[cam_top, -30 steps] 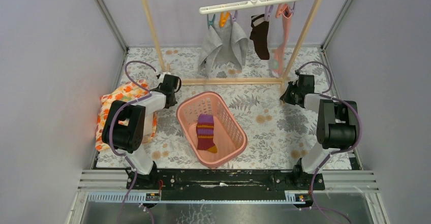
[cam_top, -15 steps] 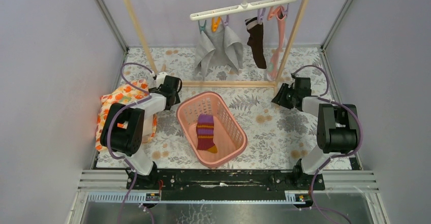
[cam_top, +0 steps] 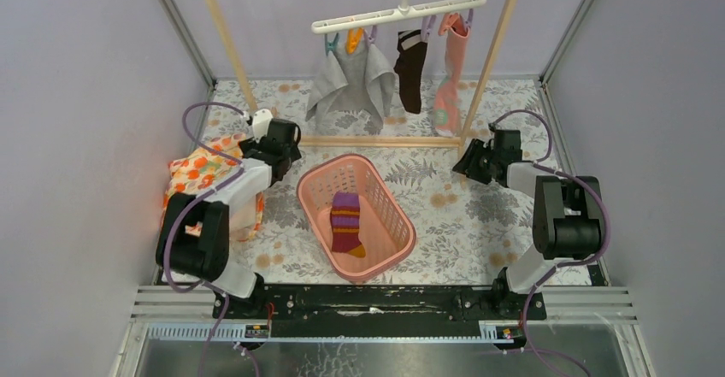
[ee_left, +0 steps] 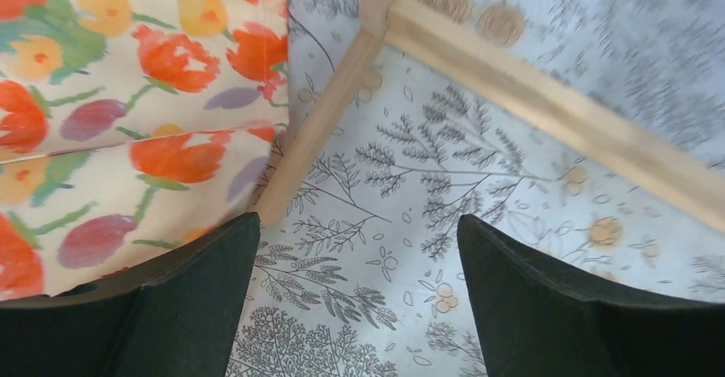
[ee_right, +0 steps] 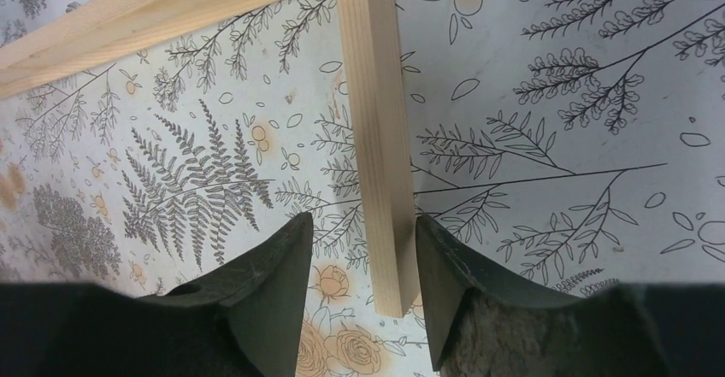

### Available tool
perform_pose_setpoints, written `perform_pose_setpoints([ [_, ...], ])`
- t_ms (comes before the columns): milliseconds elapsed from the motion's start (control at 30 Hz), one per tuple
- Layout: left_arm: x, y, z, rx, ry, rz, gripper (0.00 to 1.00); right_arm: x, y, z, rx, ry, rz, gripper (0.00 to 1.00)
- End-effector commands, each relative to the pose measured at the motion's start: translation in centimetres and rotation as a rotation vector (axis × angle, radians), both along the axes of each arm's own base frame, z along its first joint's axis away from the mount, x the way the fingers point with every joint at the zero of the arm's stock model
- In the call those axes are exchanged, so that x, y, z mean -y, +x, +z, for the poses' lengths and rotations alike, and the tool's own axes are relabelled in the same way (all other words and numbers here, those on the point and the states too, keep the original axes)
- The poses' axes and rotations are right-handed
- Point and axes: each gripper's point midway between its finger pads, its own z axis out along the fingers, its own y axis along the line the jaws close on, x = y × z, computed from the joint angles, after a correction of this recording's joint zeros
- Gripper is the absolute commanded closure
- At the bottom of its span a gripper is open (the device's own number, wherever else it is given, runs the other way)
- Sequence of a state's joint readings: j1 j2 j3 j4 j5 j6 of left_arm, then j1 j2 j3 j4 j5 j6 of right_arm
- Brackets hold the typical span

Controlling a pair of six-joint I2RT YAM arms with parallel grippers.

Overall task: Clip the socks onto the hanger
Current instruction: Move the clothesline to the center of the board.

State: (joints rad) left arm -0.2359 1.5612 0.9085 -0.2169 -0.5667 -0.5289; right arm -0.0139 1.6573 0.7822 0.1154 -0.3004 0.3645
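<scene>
Left pincer (ee_left: pixel 355 249): spread, empty.
Right pincer (ee_right: pixel 363 257): parted, straddling rack foot (ee_right: pixel 376 138), probably to steady it.
Sock (cam_top: pixel 346 220): waiting in basket (cam_top: pixel 393 215).

Plain lavender walls (cam_top: pixel 77 95) box in my bench (cam_top: pixel 466 253) on its left, right and far sides, with aluminium posts (cam_top: pixel 181 31) at the far corners. A grey botanical-print cloth (cam_top: pixel 479 215) covers it. My wooden rack frame (cam_top: pixel 385 141) stands toward the far edge, and a black rail (cam_top: pixel 376 302) runs along the near edge. The light looks even, perhaps from overhead.
</scene>
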Motion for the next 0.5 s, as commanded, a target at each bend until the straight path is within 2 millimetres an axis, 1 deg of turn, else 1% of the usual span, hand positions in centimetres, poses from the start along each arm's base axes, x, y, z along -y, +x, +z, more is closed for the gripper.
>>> perform_pose_setpoints([
  [0,-0.8,1.1,6.6,0.268,-0.044,0.099,0.07,0.1,1.2,3.9,0.105,-0.010,-0.033,0.44],
  [33,-0.8,0.8,7.4,0.305,-0.060,0.105,0.07,0.4,1.2,4.3,0.120,-0.020,-0.045,0.43],
  [100,-0.6,0.3,9.9,0.399,-0.111,0.103,0.08,0.8,1.2,5.4,0.151,-0.035,-0.065,0.40],
  [200,1.3,-0.1,13.6,0.521,-0.213,0.004,0.09,1.2,1.4,7.0,0.202,-0.047,-0.086,0.40],
  [267,2.8,-1.0,15.7,0.591,-0.274,-0.056,0.09,1.5,1.5,7.8,0.228,-0.052,-0.104,0.40],
  [300,3.6,-1.4,16.9,0.631,-0.299,-0.105,0.09,1.6,1.5,8.1,0.239,-0.057,-0.113,0.40],
  [333,4.5,-2.0,18.0,0.674,-0.323,-0.162,0.12,1.8,1.6,8.5,0.249,-0.063,-0.124,0.40],
  [367,5.9,-2.7,18.9,0.716,-0.347,-0.255,0.20,2.0,1.6,8.9,0.259,-0.067,-0.137,0.40],
  [433,9.5,-4.4,22.5,0.851,-0.394,-0.525,0.29,2.0,1.7,9.8,0.289,-0.065,-0.138,0.39],
  [467,11.0,-5.3,23.8,0.884,-0.423,-0.608,0.30,1.9,1.7,10.2,0.296,-0.061,-0.135,0.39],
])
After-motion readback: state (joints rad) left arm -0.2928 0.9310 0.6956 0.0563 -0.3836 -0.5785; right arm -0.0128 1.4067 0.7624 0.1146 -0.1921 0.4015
